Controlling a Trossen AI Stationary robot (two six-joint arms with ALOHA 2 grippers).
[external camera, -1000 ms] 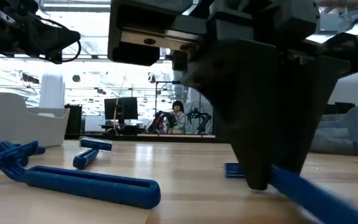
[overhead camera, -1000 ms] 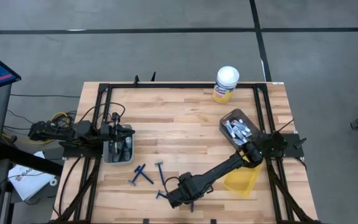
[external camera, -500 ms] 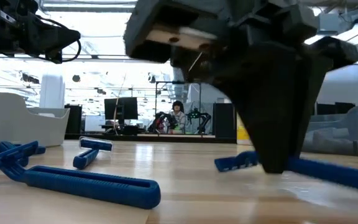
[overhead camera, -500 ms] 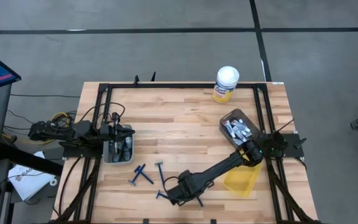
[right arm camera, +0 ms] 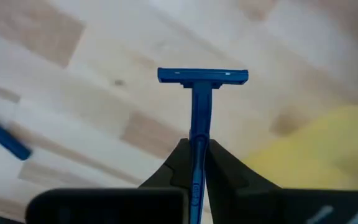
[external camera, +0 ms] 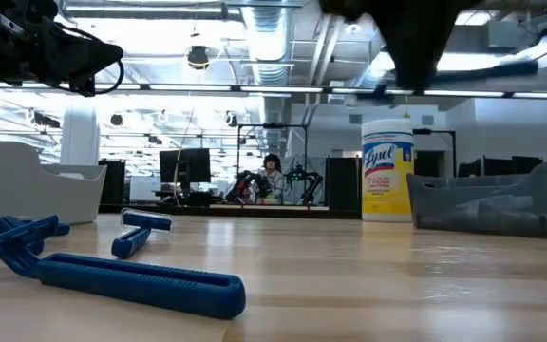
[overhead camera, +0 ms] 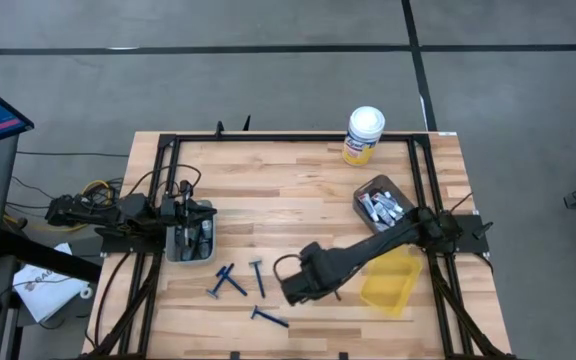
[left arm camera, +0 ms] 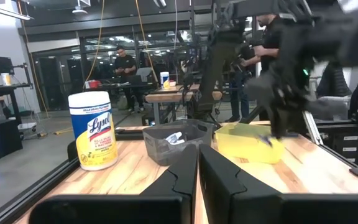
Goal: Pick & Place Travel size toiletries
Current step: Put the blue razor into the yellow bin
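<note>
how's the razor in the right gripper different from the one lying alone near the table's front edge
The held razor is pinched by its handle between the shut fingers of the right gripper and hangs clear of the wood; the lone razor lies flat on the table, touched by nothing. The held razor hangs beside the yellow bin; the lone one lies nearer the front edge. Both are thin, blue and T-shaped.

1 blue razor point(right arm camera: 199, 112) aloft; perhaps 4 point(overhead camera: 232, 282) on table.
</note>
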